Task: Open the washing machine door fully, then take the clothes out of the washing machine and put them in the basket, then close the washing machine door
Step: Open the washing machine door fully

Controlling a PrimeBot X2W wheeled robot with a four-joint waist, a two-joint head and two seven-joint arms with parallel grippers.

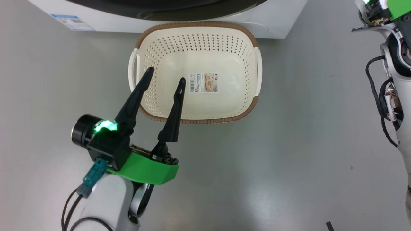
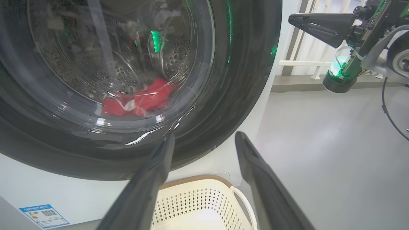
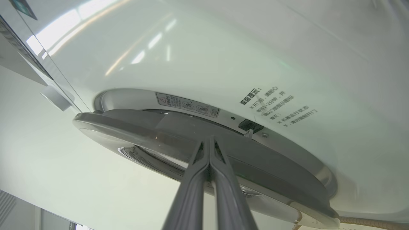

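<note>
Working the door (image 3: pixel 255 166) comes first: its rim sits right ahead of the right hand (image 3: pixel 209 140), whose fingers are pinched together on nothing, tips at the edge by the latch. Whether it's unlatched, I cannot tell. Best to hook behind the rim and swing it wide and smooth. Red clothes (image 2: pixel 140 100) lie behind the glass, beyond the left hand (image 1: pixel 166 74), which is spread wide and empty over the basket (image 1: pixel 196 120).

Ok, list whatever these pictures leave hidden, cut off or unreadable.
- Head view: washing machine cut off by the top edge.
- Head view: label on the basket floor, print too small to read.
- Left wrist view: clothes blurred behind the washing machine door glass; count unclear.
- Right wrist view: right gripper at the door's edge; contact unclear.
</note>
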